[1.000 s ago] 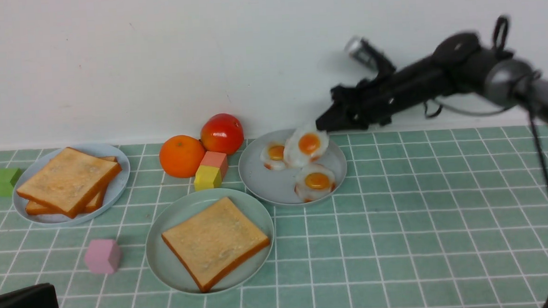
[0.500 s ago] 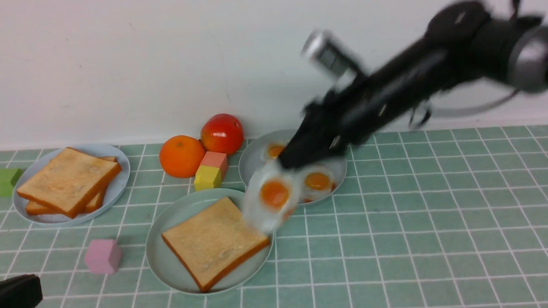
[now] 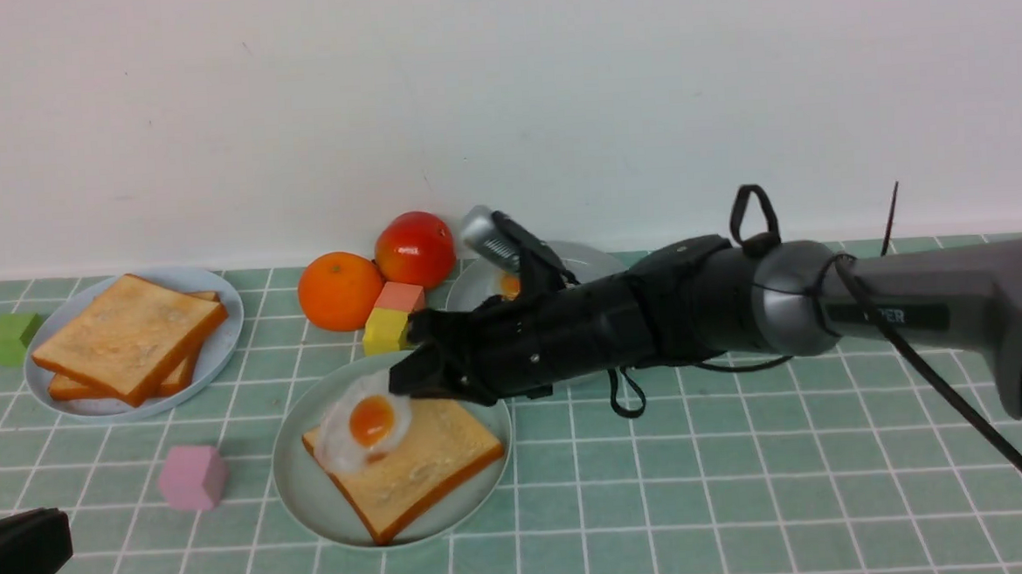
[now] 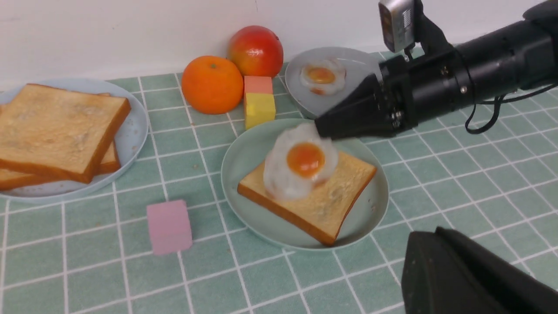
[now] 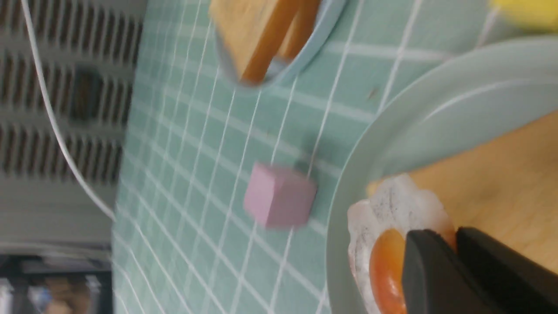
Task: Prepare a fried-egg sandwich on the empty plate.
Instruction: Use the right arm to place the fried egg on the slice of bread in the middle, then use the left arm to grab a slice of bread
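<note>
Grasping egg (image 3: pixel 371 421) in right jaws, the farther pair, over the left part of toast (image 3: pixel 437 457) on plate (image 3: pixel 299 491). Probably ease rightward, then lower. Left jaws: clenched, well away.

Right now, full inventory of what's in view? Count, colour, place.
mint-green plate: one, pale green, front of the grey plate
toast slice on it: one, golden, orange-brown crust
held fried egg: one, white, orange yolk, over that slice
grey plate: one, far side, partly behind right arm
fried egg on it: one visible, white, orange yolk
bluish-white plate: one, far left
toast slices on it: two, golden, stacked
orange: one, orange, left of tomato
tomato: one, red, by the wall
blocks: four; green far left, pink left of mint-green plate, yellow and salmon near orange
left fingers: shut, nothing held
right fingers: shut on held egg
</note>
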`<state>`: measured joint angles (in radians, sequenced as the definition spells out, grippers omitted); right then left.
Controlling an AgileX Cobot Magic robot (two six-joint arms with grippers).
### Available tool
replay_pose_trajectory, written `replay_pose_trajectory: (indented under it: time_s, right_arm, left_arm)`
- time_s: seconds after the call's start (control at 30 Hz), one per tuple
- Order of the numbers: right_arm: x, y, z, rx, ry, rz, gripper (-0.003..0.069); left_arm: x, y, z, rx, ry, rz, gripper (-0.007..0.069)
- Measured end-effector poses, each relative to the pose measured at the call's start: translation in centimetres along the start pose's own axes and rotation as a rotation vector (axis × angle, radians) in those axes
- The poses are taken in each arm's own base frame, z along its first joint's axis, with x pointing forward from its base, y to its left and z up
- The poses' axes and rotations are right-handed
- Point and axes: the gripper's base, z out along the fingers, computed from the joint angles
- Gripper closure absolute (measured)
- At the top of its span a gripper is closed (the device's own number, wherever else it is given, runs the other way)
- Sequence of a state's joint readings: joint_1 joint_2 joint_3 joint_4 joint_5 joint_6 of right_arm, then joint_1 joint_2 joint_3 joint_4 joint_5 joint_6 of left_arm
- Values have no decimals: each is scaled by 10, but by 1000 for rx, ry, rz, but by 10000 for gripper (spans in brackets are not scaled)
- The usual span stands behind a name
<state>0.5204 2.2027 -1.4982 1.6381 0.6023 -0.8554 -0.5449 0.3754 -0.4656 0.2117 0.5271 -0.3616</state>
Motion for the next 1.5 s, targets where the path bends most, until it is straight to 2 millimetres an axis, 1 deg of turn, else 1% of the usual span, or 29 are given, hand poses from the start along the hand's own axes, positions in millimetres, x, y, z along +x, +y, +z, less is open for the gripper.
replay_pose_trajectory:
  time_s: [0.17,0.37,0.53,0.57,0.6,0.73,0.77,0.8,0.87,0.9,0.93,0.97,1.0,1.07,1.1,1.17,1.23,1.27,1.3,1.33,1.37,1.4,1.43,1.47,1.5]
  right_arm:
    - [-8,-5,-7,-42,-14,52,588]
    - [-6,-9,-6,-6,13,-1,589]
    - [-2,-20,0,19,22,65,571]
    - [-1,-21,1,23,26,88,549]
    - [-1,-22,1,26,28,90,545]
    - [0,-26,1,49,48,134,375]
    - [0,-26,0,49,50,134,356]
    - [-2,-26,-3,47,60,126,299]
    - [-7,-22,-13,42,65,100,246]
    - [-10,-20,-18,42,66,88,237]
    - [-15,-14,-26,40,64,67,236]
    - [-22,-3,-40,41,57,27,248]
    - [-23,-2,-43,43,54,21,251]
    - [-33,29,-79,60,53,-98,326]
    - [-34,31,-82,65,51,-109,334]
    - [-34,65,-122,98,86,-253,433]
    - [-27,90,-154,148,122,-351,510]
    - [-26,95,-162,164,120,-370,517]
    - [-17,114,-192,229,146,-429,582]
    - [-13,124,-211,276,139,-468,606]
    - [-8,129,-222,305,138,-472,627]
    - [-1,139,-243,358,112,-498,649]
    - [6,145,-260,396,86,-516,659]
    - [12,150,-272,420,65,-531,659]
    - [21,154,-286,441,41,-540,661]
  left_arm:
    - [3,1,0,-13,33,1,624]
    - [4,1,0,-16,39,2,621]
    - [4,2,0,-17,40,2,621]
    - [4,2,0,-17,41,2,621]
    - [4,2,0,-17,41,2,621]
    - [4,2,0,-18,40,3,620]
    - [4,2,0,-18,40,3,619]
    - [4,2,0,-18,40,3,618]
    - [4,2,0,-18,40,3,617]
    - [4,2,0,-18,40,3,617]
    - [4,2,0,-18,40,3,617]
    - [3,2,0,-17,38,3,614]
    - [4,2,0,-17,39,0,613]
    - [4,1,1,-10,45,-31,609]
    - [4,1,1,-10,46,-34,608]
    - [5,0,7,-22,93,-53,608]
    - [4,0,17,-48,179,-57,607]
    - [4,0,17,-48,179,-57,607]
    - [-1,-2,29,-71,259,-52,607]
    - [-4,-3,35,-83,298,-50,607]
    - [-8,-4,41,-91,328,-48,607]
    - [-15,-6,52,-104,374,-40,610]
    - [-23,-9,63,-111,407,-25,619]
    - [-28,-10,69,-113,414,-14,629]
    - [-30,-11,78,-118,438,4,638]
